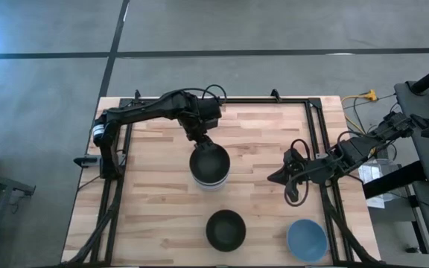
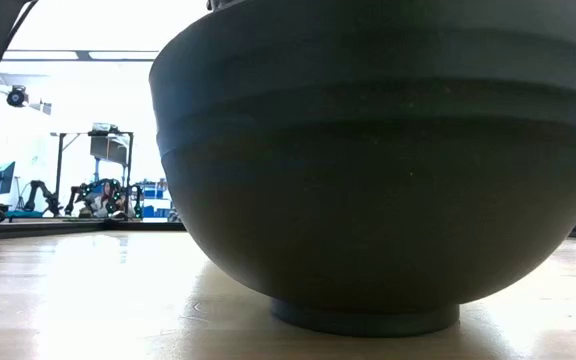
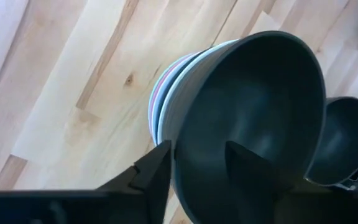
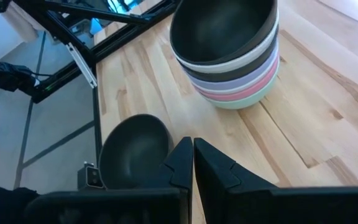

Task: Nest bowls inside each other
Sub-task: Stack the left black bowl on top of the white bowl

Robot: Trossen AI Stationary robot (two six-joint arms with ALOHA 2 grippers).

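Bowl stack (image 1: pixel 209 166) sits mid-counter (image 1: pixel 162 216), black bowl on top. Left claw (image 1: pixel 202 141) straddles that top bowl's rim, fingers spread, one inside and one outside. Loose black bowl (image 1: pixel 225 228) and blue bowl (image 1: pixel 307 240) sit apart from the stack. Right claw (image 1: pixel 276 177) waits beside the stack, pressed together.

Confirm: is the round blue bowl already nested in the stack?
No. The round blue bowl sits alone near the table's front right corner, apart from the stack of nested bowls.
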